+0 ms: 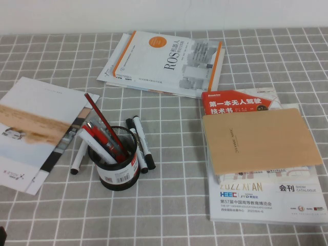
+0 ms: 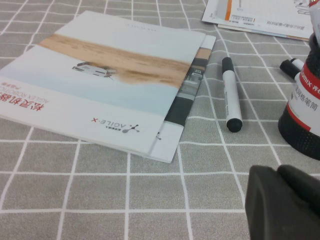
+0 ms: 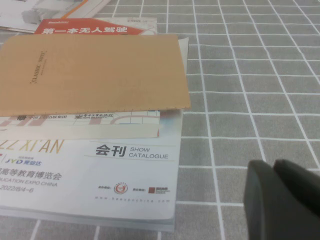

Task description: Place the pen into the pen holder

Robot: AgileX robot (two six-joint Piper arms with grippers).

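Pen: a slim white marker (image 1: pixel 80 154) with a black cap and black end, lying flat on the grey checked tablecloth (image 1: pixel 174 205) in the lower left of the high view, just beside the cup and a short way from the edge of a brochure. In the left wrist view the same pen (image 2: pixel 231 93) lies alone on the cloth, right of the brochure's spine.
Other pens: several alike (image 1: pixel 141 143) lie on the cloth on the cup's other side.
Pen holder: a round black mesh cup (image 1: pixel 119 169) with a white barcode label and red strip, left of centre, holding red pens and a thin dark-red pencil (image 1: pixel 105 128) that leans to the upper left.
Left gripper: only the left wrist view shows it (image 2: pixel 280 200), a dark shape at the lower right, low over the cloth; its two fingers sit pressed together, holding nothing.
Right gripper: seen only in the right wrist view (image 3: pixel 280 200), lower right, over bare cloth beside the catalogue; fingers together, holding nothing.
Brochure: white and tan (image 1: pixel 33 130), far left.
Books: a white and orange one (image 1: pixel 169 61) at top centre; a tan notebook (image 1: pixel 259 138) stacked on a red book and a white catalogue (image 1: pixel 266 197) at right.
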